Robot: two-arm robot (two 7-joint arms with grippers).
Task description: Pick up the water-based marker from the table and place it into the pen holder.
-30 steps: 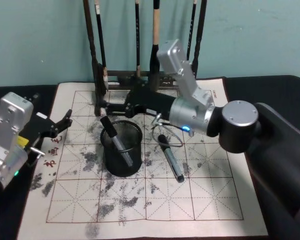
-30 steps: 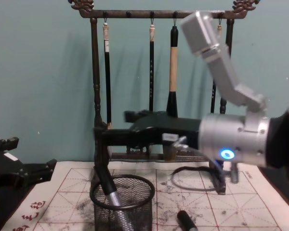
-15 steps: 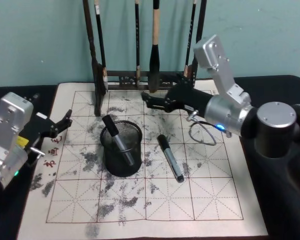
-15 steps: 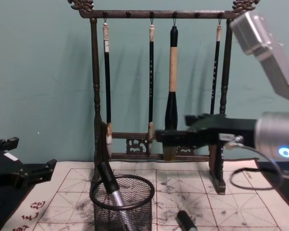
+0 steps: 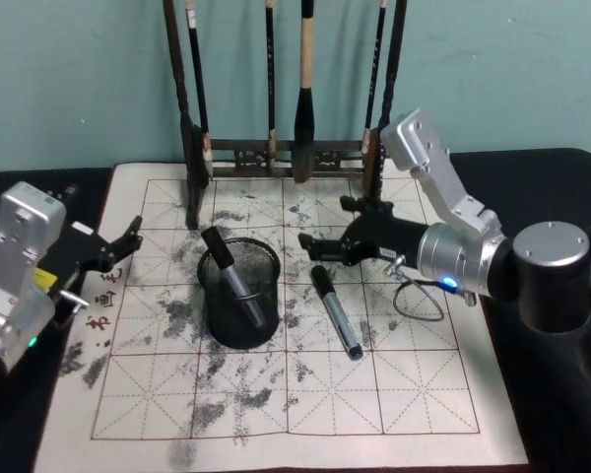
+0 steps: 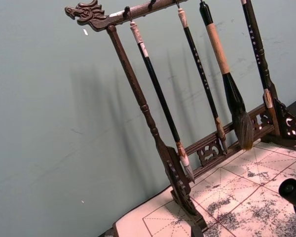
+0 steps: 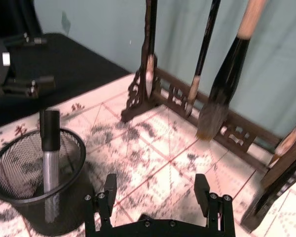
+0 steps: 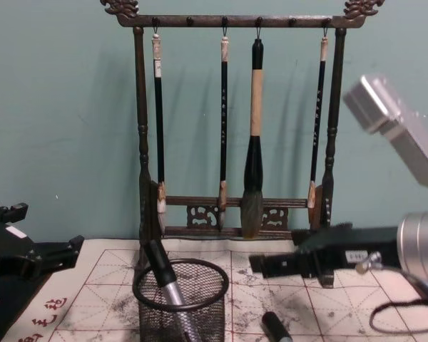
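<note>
**Right pincer drawn back from the holder**

The right pincer [image 5: 324,223] has pulled away from the small round black wire-mesh pen holder [image 5: 238,327] toward the right edge of the dark table [image 5: 561,166]. It hangs low over the cream, red-gridded calligraphy mat [image 5: 394,394], jaws spread wide and gripping nothing. A grey water-based marker with a black cap [image 5: 234,276] leans inside the holder. A second black-capped marker [image 5: 335,310] lies flat on the mat just beside the holder, on its right-edge side. The left pincer [image 5: 106,254] sits splayed and empty by the left edge.
</note>
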